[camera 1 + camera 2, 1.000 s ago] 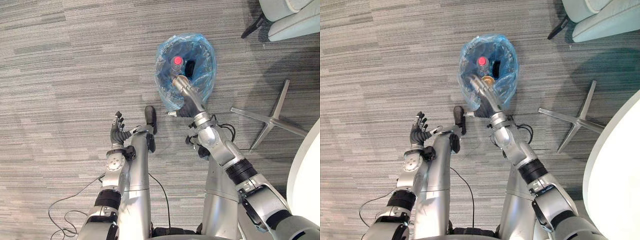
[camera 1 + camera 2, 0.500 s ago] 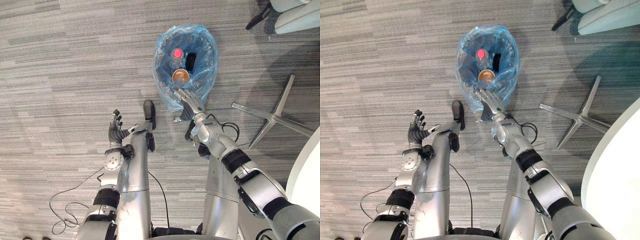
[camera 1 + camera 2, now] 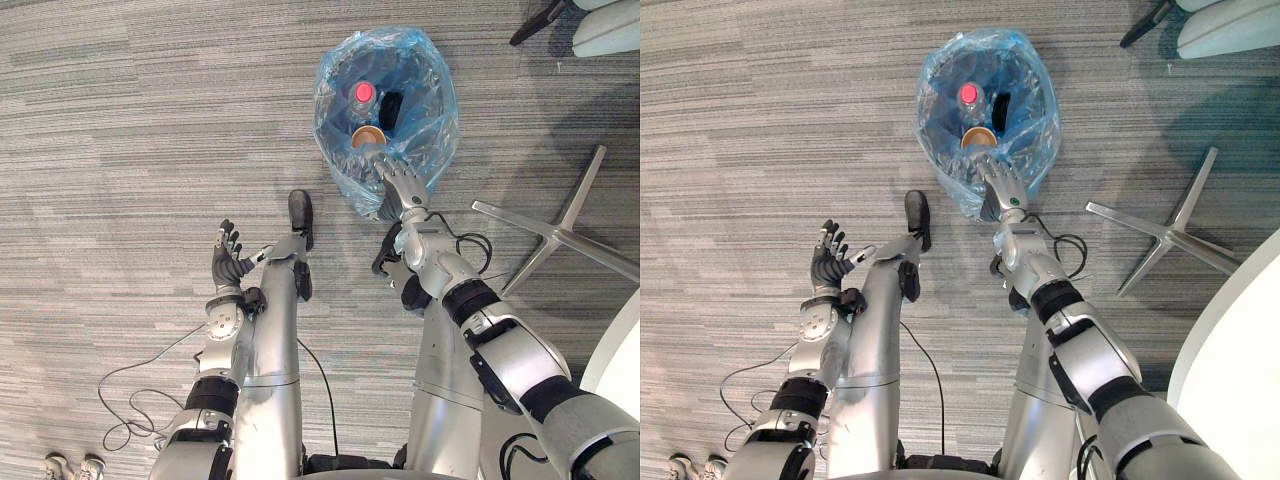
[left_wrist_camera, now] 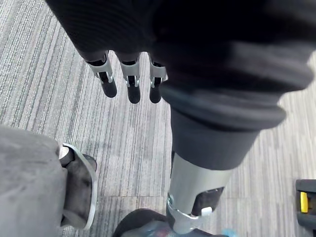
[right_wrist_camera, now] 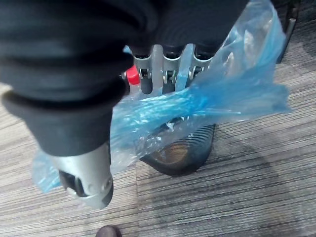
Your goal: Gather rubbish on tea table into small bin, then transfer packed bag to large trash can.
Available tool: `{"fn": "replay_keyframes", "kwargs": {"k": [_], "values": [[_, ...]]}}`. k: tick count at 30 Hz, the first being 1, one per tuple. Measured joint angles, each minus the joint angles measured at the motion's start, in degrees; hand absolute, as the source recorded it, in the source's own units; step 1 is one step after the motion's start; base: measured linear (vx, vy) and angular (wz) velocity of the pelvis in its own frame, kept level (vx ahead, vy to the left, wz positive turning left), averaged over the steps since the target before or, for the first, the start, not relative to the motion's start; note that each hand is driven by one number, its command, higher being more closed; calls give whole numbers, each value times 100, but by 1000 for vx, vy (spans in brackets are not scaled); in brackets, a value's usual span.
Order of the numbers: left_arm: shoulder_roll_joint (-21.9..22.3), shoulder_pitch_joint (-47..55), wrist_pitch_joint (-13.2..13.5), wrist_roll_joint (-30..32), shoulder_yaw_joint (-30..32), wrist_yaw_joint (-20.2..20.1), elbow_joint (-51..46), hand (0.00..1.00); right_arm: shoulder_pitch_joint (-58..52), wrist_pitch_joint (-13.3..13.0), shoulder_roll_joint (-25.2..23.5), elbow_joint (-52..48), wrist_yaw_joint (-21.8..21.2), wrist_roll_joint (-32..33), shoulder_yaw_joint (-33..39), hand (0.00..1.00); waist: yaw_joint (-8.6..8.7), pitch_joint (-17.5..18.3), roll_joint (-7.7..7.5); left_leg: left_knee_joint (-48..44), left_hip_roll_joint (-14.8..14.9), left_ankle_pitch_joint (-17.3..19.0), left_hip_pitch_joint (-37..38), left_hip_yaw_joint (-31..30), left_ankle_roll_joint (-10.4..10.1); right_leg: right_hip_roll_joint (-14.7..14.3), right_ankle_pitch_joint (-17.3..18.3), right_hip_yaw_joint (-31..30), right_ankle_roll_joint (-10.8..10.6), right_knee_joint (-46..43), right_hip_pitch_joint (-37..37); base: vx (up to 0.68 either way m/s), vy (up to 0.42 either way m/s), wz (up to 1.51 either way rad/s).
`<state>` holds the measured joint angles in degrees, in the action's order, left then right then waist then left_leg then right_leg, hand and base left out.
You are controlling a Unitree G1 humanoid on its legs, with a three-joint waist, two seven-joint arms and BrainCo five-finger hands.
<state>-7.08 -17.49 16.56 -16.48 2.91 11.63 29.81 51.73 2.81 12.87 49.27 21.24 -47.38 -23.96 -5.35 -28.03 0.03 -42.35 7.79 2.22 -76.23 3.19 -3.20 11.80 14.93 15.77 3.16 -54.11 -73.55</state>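
The blue bag (image 3: pixel 435 120) is seen lining the small bin (image 5: pixel 182 153) on the carpet (image 3: pixel 120 150), its mouth gaping upward. A red-capped bottle (image 3: pixel 364 93), a brown cup (image 3: pixel 367 136) and a black item (image 3: pixel 391 108) are held inside. The right hand (image 3: pixel 395 185) is laid at the near rim — fingers (image 5: pixel 165 74) stretched straight across the film, thumb apart, nothing clamped. The loose edge is thus placed between thumb and fingers, so a closing grasp is judged to be called for. The left hand (image 3: pixel 228 262) is held open and spread, empty, well apart — the right is much the nearer.
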Motion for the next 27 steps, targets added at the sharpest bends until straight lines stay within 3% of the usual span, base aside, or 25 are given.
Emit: {"fn": "replay_keyframes", "kwargs": {"k": [17, 27], "values": [[23, 0, 5, -72, 2, 7, -112, 0, 50, -23, -20, 83, 2, 249, 143, 100, -10, 4, 6, -177, 20, 21, -97, -18, 25, 7, 10, -18, 0, -149, -88, -29, 0, -1], [137, 6, -69, -7, 181, 99, -104, 0, -482, -113, -126, -1107, 10, 685, 413, 100, -13, 4, 6, -304, 38, 21, -8, -62, 30, -7, 29, -14, -36, -218, 45, -42, 5, -1]]}}
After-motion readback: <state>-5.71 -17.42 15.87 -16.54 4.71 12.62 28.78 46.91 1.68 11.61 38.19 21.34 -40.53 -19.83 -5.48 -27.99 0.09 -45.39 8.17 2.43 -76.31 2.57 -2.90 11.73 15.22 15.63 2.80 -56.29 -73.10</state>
